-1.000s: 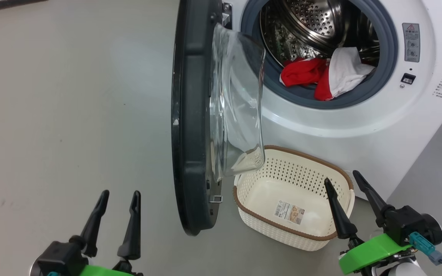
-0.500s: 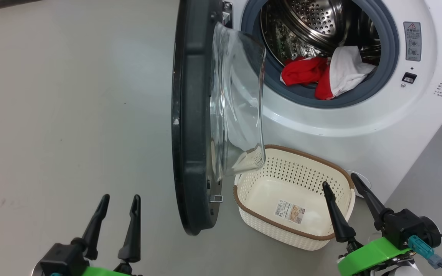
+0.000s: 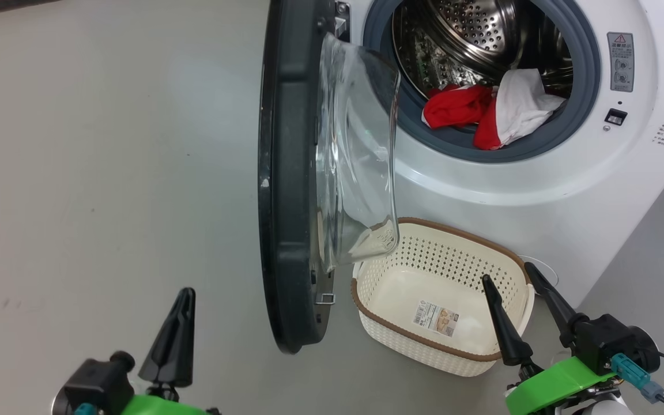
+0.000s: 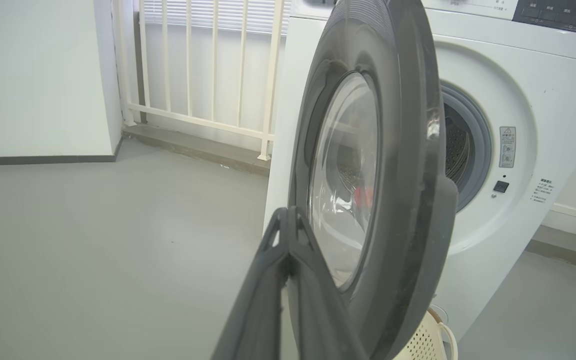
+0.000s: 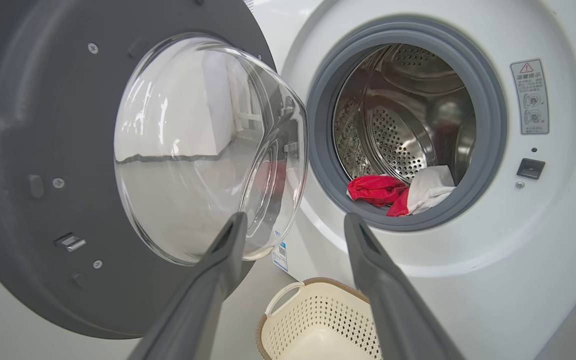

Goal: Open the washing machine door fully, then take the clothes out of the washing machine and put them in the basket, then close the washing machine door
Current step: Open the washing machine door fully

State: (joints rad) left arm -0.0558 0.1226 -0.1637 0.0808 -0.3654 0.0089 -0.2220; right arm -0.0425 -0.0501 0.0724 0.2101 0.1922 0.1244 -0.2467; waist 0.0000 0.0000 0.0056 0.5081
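Observation:
The washing machine (image 3: 545,190) stands with its door (image 3: 291,173) swung out about edge-on to me, glass bowl (image 3: 358,150) facing the drum. Red and white clothes (image 3: 490,112) lie at the drum's front lip, also seen as clothes (image 5: 400,192) in the right wrist view. The cream basket (image 3: 441,297) sits on the floor below the opening, holding only its paper label. My left gripper (image 3: 185,297) is shut on nothing, low at the left, apart from the door's outer face (image 4: 368,165). My right gripper (image 3: 508,274) is open at the basket's right end.
Grey floor (image 3: 107,173) spreads to the left of the door. In the left wrist view a white railing (image 4: 193,75) and a white wall (image 4: 38,75) stand behind the machine's left side.
My left gripper's fingers have closed together on nothing. The right gripper has barely moved in the head view and stays open. Door, clothes and basket have not moved.

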